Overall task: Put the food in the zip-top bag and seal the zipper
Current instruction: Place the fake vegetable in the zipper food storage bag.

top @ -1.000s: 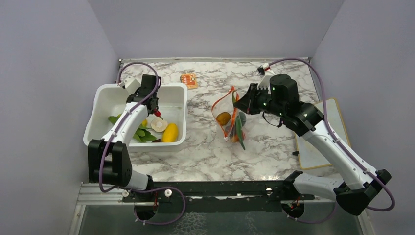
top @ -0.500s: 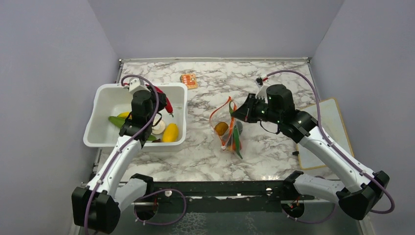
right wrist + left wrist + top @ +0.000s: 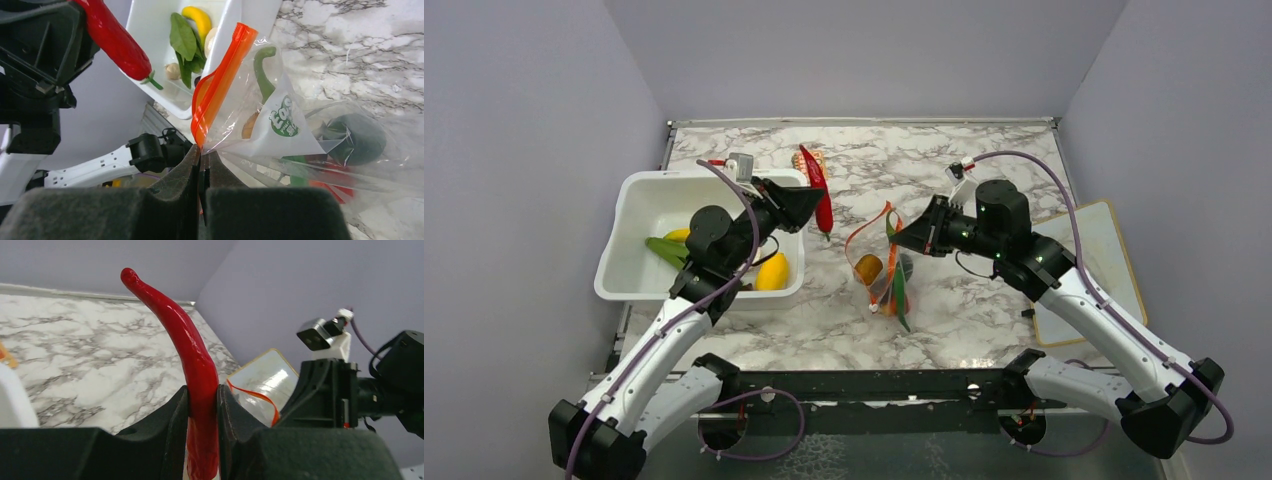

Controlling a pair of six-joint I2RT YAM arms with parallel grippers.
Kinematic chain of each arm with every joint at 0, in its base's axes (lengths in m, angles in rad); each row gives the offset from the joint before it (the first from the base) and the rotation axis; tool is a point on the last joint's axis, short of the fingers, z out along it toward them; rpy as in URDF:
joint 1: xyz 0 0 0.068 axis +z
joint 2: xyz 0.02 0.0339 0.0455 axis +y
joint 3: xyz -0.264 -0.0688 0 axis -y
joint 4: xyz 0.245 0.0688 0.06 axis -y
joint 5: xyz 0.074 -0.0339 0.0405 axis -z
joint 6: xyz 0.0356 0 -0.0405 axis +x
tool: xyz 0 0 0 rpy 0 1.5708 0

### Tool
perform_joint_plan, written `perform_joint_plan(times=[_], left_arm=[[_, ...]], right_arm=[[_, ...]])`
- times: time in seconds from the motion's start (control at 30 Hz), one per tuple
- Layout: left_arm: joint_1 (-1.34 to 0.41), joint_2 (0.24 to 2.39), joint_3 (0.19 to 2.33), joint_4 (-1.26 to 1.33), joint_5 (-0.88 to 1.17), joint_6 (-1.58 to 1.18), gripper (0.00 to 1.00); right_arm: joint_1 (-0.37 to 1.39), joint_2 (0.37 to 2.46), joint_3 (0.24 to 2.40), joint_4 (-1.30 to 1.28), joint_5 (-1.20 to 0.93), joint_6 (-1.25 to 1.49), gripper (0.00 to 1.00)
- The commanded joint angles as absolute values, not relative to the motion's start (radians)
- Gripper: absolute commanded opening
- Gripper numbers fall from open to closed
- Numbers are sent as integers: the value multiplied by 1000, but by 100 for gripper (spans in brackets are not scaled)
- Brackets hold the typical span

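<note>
In white tub [image 3: 649,200], banana [image 3: 200,20], leaves [image 3: 181,40], in zip-top bag [image 3: 285,122], green chilli [image 3: 262,70]

Marble-look table [image 3: 824,320] with a white tub [image 3: 654,205] on the left, a small orange packet [image 3: 821,160] near the far edge, a flat white board [image 3: 1104,245] on the right, and the zip-top bag [image 3: 894,285] bottom-down mid-table.

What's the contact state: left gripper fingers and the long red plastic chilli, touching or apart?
Touching. The left wrist view shows both fingers of the left gripper pressed against the long red plastic chilli, one on each side, no gap.
</note>
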State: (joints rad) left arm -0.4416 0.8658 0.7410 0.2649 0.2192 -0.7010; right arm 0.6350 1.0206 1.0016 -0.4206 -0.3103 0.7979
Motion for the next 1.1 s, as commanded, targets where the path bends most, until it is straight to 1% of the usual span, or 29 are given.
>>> perform_joint_plan(times=[0.0,0.43,0.53,0.87,1.07], left_arm=[[-511,849,699,452,314,-716,0],[-710,908,628,634,300,-644,0],[-731,924,600,674,293,-610,0],[-768,944,501,684,234,-524,0],[-786,945,473,708,271,-479,0]], right_arm=[[637,1008,1038,-333,-363,843,1],[636,1043,1075,-285,-416,866,1],[637,1035,1072,-278,-414,872,1],[636,1034,1085,-238,-429,885,1],[636,1031,1097,-230,-408,876,1]])
